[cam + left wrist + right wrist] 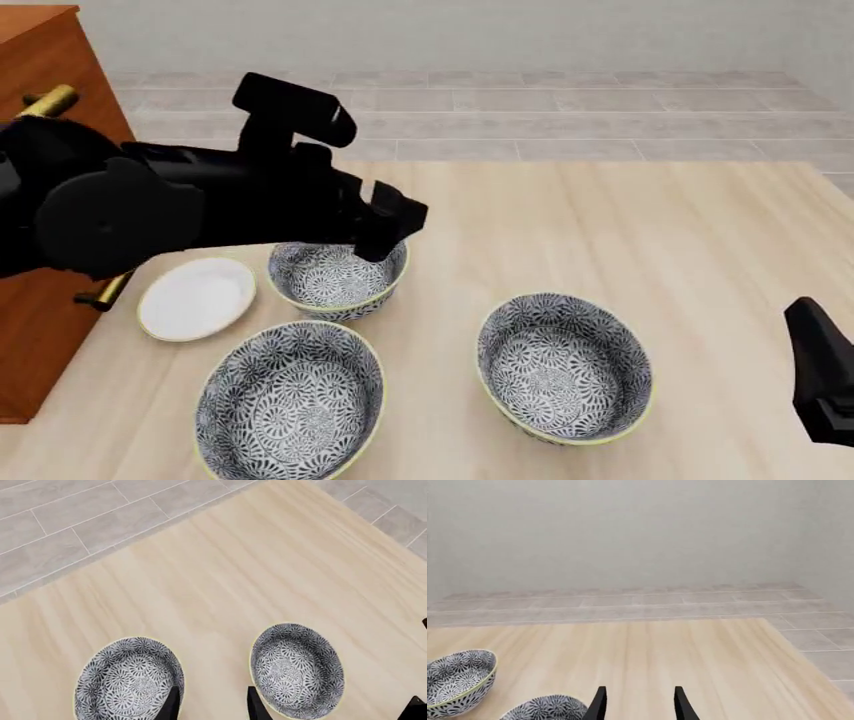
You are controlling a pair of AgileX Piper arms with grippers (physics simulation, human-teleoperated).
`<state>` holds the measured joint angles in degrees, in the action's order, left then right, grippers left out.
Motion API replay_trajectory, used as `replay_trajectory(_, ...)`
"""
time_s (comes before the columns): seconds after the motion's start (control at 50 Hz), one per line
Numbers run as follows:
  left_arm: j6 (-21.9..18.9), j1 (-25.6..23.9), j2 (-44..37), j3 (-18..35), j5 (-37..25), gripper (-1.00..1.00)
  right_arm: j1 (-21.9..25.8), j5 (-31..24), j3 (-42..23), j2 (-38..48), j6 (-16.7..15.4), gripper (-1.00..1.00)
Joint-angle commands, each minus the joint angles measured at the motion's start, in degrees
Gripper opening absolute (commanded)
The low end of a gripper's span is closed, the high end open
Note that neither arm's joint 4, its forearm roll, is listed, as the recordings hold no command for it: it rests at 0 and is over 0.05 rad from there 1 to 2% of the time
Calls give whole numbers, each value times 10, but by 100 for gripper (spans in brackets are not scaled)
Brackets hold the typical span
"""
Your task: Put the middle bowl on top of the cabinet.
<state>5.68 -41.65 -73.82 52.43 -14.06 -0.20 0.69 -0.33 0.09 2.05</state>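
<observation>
Three patterned bowls stand on the table. The middle bowl (pixel 327 285) sits behind and between the front-left bowl (pixel 291 400) and the right bowl (pixel 565 368). My left gripper (pixel 380 240) hovers just above the middle bowl's far rim, open and empty. In the left wrist view its open fingers (pixel 212 707) point at the table between one bowl (pixel 130 680) and another bowl (pixel 297 670); I cannot tell which two these are. The cabinet (pixel 54 70) stands at the far left, partly hidden by my left arm. My right gripper (pixel 637 705) is open and empty over bare table at the near right.
A small white saucer (pixel 198 298) lies between the cabinet and the middle bowl. Brass handles (pixel 51 100) stick out of the cabinet front. My right arm (pixel 821 380) shows at the front view's right edge. Two bowls (pixel 460 680) appear in the right wrist view.
</observation>
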Motion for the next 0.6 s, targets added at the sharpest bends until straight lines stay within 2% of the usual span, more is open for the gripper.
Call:
replay_trajectory(0.02, 8, -13, -32, 18, 11, 100, 3, 0, -1, 0, 1, 100)
replay_trajectory(0.3, 28, -34, -78, 42, 18, 100, 1, 3, 1, 1, 10, 100)
replay_trajectory(0.6, 85, -62, -114, 61, 19, 100, -1, 6, 2, 0, 18, 100)
